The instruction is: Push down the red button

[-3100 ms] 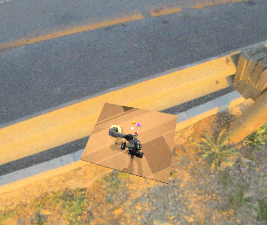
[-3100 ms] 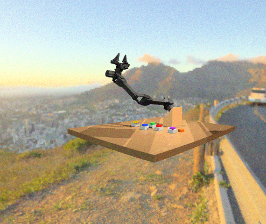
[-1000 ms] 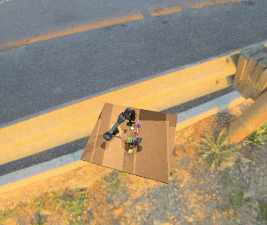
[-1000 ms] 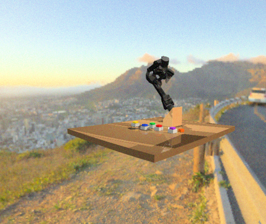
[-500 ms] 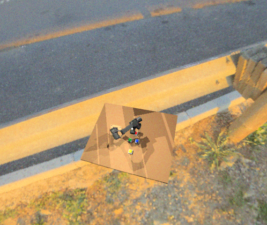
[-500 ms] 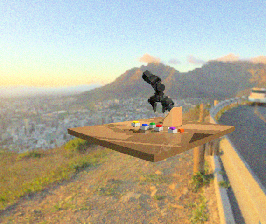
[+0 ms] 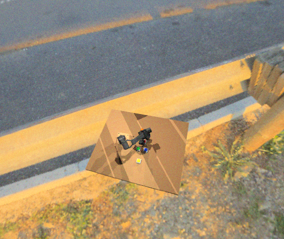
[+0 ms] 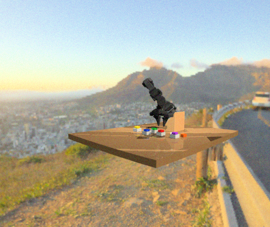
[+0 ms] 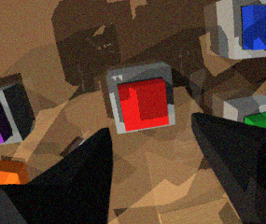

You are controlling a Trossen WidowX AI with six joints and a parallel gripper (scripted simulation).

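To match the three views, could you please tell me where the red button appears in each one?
Top: red button mid-board, mostly hidden under the arm.
Exterior: red button in the row's middle, beside the green button.
Wrist: red button centre frame, ahead of the claw.
Shared landmark: the blue button.
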